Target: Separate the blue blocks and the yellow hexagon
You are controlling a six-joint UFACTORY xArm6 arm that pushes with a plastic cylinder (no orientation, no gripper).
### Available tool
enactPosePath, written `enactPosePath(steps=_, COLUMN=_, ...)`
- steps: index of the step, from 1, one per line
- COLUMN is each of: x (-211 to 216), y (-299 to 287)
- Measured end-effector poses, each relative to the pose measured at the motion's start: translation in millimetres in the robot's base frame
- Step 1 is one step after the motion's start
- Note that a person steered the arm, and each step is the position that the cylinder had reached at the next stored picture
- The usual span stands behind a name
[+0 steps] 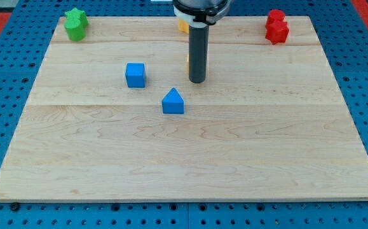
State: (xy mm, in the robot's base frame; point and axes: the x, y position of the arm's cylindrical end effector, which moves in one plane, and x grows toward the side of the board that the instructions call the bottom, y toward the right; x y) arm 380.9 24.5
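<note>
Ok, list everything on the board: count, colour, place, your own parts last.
blue cube: one, blue, left of centre.
blue triangular block: one, blue, below and right of the cube, apart from it.
green blocks: two, green, touching, top left corner.
red blocks: apparently two, red, touching, top right corner.
yellow block: one, yellow-orange, top centre, mostly hidden by the rod; shape unclear.
orange sliver: one, beside the rod's left edge; mostly hidden.
wooden board: one, light wood, on a blue pegboard.
my tip: one, dark, right of the cube, above-right of the triangular block, touching neither.
</note>
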Motion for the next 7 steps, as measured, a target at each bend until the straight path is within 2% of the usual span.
enactPosePath(steps=5, x=-103.1, y=0.0)
enactPosePath(steps=7, x=-106.3, y=-1.5)
